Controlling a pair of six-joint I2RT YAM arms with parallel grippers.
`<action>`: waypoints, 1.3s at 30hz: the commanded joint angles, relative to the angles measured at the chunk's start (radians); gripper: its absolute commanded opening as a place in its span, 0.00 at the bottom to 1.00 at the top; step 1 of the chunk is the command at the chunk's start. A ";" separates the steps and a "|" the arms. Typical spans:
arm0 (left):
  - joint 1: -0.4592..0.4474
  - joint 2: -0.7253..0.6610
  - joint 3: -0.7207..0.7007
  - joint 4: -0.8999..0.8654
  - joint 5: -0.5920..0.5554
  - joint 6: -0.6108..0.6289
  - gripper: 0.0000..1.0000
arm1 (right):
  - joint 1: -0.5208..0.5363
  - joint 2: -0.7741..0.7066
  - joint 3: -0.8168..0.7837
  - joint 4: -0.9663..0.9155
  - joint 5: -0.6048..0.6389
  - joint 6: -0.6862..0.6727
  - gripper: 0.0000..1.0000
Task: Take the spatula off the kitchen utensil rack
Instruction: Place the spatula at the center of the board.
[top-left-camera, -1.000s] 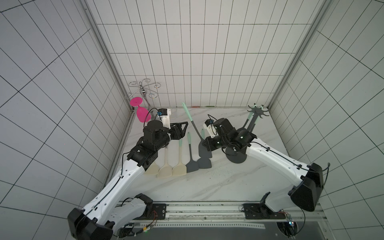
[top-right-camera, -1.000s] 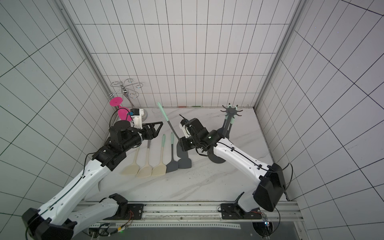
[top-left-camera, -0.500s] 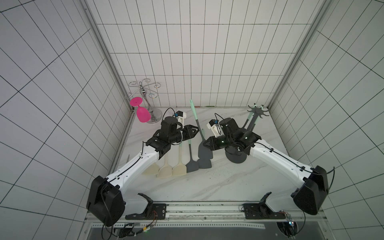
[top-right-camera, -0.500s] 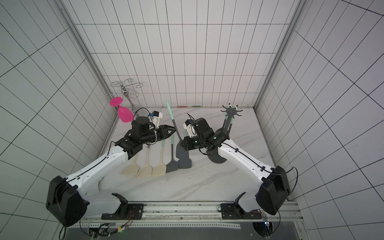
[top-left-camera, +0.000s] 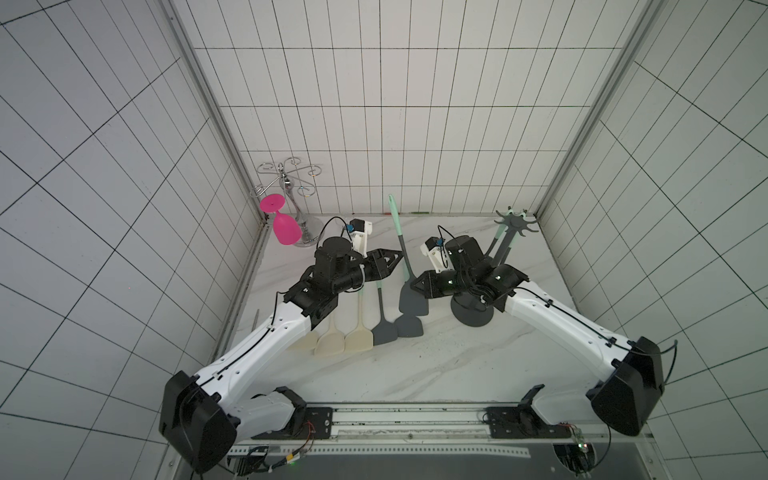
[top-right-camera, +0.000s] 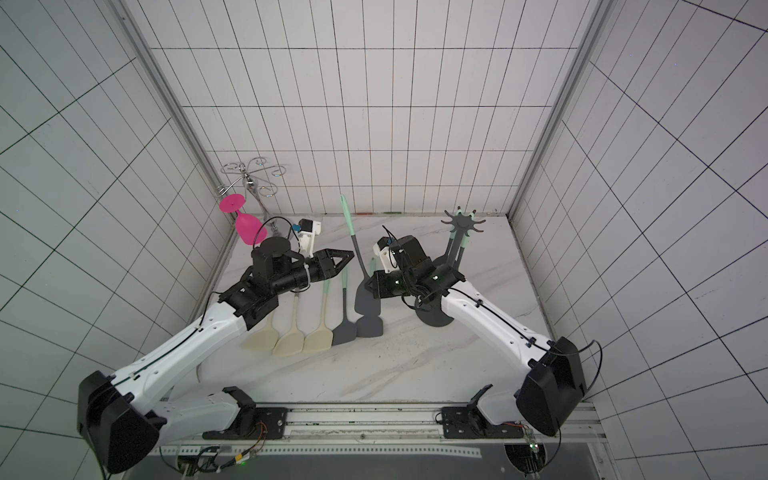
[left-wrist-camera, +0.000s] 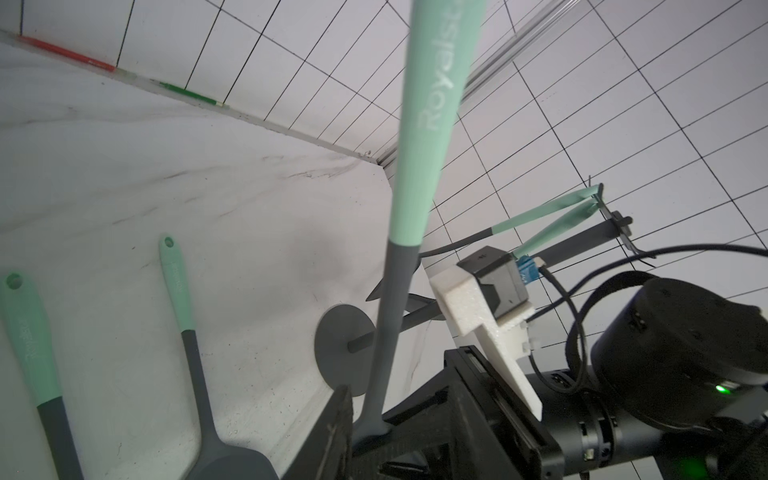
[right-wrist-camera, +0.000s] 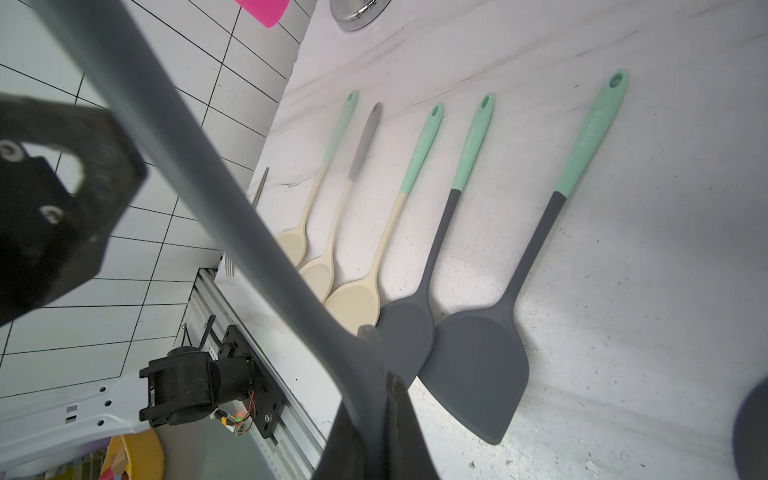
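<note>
Spatula (top-left-camera: 402, 245) is clear of the kitchen utensil rack (top-left-camera: 515, 222) at far right. It stands upright mid-table, its blade pinched in the closed right gripper (top-left-camera: 417, 286). Left gripper (top-left-camera: 395, 266) sits at the shaft; whether it clamps, I cannot tell. Likely a handover: left must grip firmly before right lets go. Handle lettering (left-wrist-camera: 440, 83) reads "Royal…" — the rest is cut off.

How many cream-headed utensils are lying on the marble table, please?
3, side by side: the outer mint-handled one partly under the left arm, the grey-handled one in the middle, the inner mint-handled one beside the smaller dark grey spatula. None seems hidden.
</note>
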 joint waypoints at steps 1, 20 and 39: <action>-0.012 0.029 0.021 0.036 -0.033 0.023 0.40 | -0.004 -0.005 -0.019 0.043 -0.029 0.012 0.00; -0.025 0.138 0.101 -0.043 -0.081 0.046 0.00 | 0.007 -0.048 0.079 -0.142 0.053 -0.142 0.50; -0.275 0.743 0.618 -0.514 -0.373 0.010 0.00 | 0.040 -0.500 0.016 -0.299 0.589 -0.240 0.58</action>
